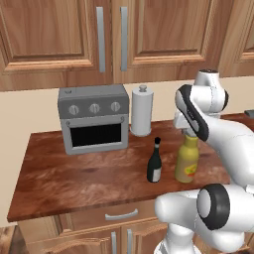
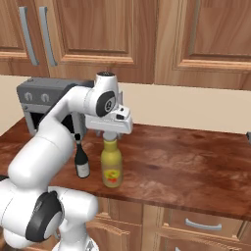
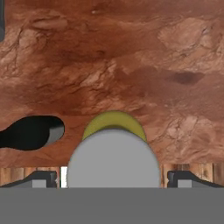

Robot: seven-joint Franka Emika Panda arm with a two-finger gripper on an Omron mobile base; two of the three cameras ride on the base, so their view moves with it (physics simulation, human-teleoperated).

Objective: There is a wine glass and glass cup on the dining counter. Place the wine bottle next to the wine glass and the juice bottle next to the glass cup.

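Mustard-yellow and stout, the juice bottle (image 2: 112,168) stood upright on the wooden table (image 2: 186,166), just beside the wine bottle (image 2: 81,162) and to the right of the toaster oven (image 1: 94,118). We had the hand (image 2: 111,133) directly above the juice bottle's cap, fingers (image 3: 188,179) spread wide either side and holding nothing (presumably lined up to descend for a grasp).

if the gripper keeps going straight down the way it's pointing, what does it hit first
Most likely the juice bottle: the open gripper points down directly above its pale cap, one finger to each side.
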